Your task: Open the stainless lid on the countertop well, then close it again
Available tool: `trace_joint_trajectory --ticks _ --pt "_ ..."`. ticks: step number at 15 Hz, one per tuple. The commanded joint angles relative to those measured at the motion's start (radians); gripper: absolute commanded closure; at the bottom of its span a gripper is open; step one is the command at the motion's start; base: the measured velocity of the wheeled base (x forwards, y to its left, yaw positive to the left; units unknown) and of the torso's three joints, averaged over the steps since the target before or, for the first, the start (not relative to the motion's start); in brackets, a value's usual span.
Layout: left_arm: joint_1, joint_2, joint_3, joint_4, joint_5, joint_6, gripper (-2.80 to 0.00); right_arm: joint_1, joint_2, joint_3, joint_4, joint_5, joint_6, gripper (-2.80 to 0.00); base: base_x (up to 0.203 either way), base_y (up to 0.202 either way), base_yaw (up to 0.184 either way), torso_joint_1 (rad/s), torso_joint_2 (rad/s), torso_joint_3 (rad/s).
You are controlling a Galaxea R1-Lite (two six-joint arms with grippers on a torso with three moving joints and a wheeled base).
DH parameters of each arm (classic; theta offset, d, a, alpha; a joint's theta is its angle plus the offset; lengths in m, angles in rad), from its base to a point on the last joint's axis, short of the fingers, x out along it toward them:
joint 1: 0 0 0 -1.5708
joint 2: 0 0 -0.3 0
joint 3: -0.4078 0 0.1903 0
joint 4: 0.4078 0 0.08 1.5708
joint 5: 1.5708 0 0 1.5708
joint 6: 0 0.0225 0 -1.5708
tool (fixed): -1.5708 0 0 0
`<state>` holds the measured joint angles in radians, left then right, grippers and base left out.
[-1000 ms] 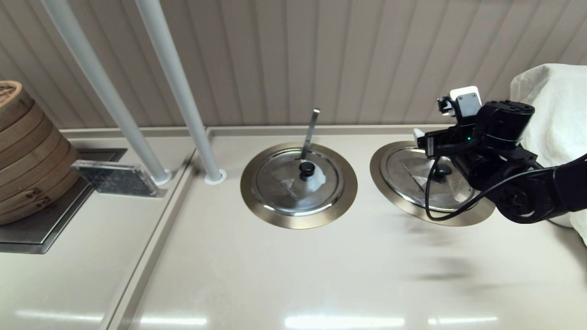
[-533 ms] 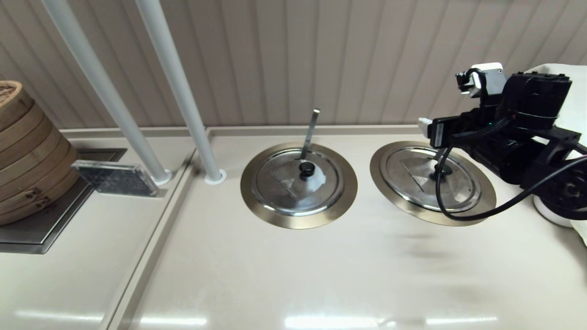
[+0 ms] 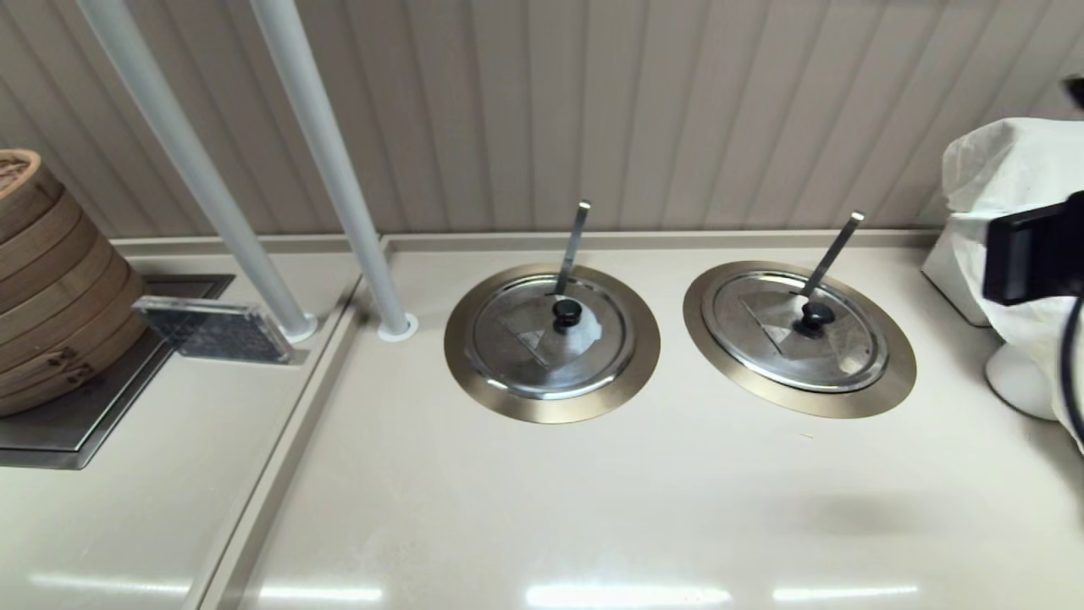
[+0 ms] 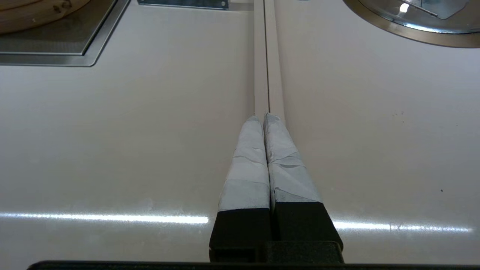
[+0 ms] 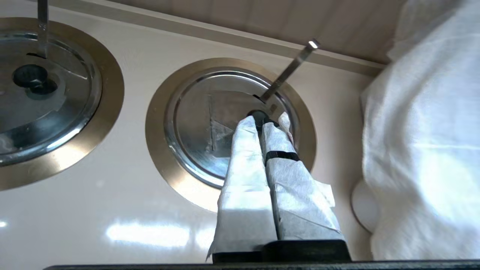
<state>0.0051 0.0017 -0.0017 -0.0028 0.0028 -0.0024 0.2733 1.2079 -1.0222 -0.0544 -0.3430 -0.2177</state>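
Note:
The stainless lid (image 3: 796, 335) lies flat and closed on the countertop well, whose bronze-grey ring (image 3: 889, 385) shows all round it. Its black knob (image 3: 815, 316) is free, and a slanted steel utensil handle (image 3: 832, 252) pokes through beside it. My right gripper (image 5: 259, 123) is shut and empty, raised off to the right of the lid; in the right wrist view its taped tips line up with the knob (image 5: 256, 113) without touching it. Only a black piece of the right arm (image 3: 1029, 250) shows in the head view. My left gripper (image 4: 263, 117) is shut over the counter seam.
The twin lid (image 3: 542, 339) with a whitish patch sits in the middle well. A white cloth-covered object (image 3: 1008, 186) stands at the far right, close to my right arm. Two grey poles (image 3: 339, 186), stacked bamboo steamers (image 3: 51, 280) and a clear plastic block (image 3: 212, 330) are at the left.
My right arm has pulled away from above the lid, going right and up until almost out of the head view. The lid and its knob now show fully.

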Motion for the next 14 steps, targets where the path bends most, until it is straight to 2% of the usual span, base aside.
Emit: trace_joint_trajectory --ticks 1,5,7,10,11,12,14 --pt "0.001 0.0 0.0 0.0 0.0 -0.001 0.0 -0.053 -0.307 0.036 0.101 -0.005 -0.019 0.0 0.0 0.0 0.0 0.0 0.0 0.0" --pt "0.001 0.0 0.0 0.0 0.0 -0.001 0.0 -0.285 -0.678 0.14 0.261 -0.006 -0.046 0.0 0.0 0.0 0.0 0.0 0.0 0.0" --pt "0.001 0.0 0.0 0.0 0.0 -0.001 0.0 -0.34 -0.784 0.216 0.296 0.002 -0.054 0.0 0.0 0.0 0.0 0.0 0.0 0.0" --pt "0.001 0.0 0.0 0.0 0.0 -0.001 0.0 -0.351 -0.918 0.285 0.307 0.017 -0.053 0.0 0.0 0.0 0.0 0.0 0.0 0.0" --pt "0.001 0.0 0.0 0.0 0.0 -0.001 0.0 -0.35 -0.93 0.294 0.292 0.032 -0.029 0.0 0.0 0.0 0.0 0.0 0.0 0.0" --pt "0.001 0.0 0.0 0.0 0.0 -0.001 0.0 -0.331 -0.934 0.297 0.284 0.055 0.009 0.0 0.0 0.0 0.0 0.0 0.0 0.0" --pt "0.001 0.0 0.0 0.0 0.0 -0.001 0.0 -0.235 -0.959 0.296 0.292 0.054 0.022 0.0 0.0 0.0 0.0 0.0 0.0 0.0"
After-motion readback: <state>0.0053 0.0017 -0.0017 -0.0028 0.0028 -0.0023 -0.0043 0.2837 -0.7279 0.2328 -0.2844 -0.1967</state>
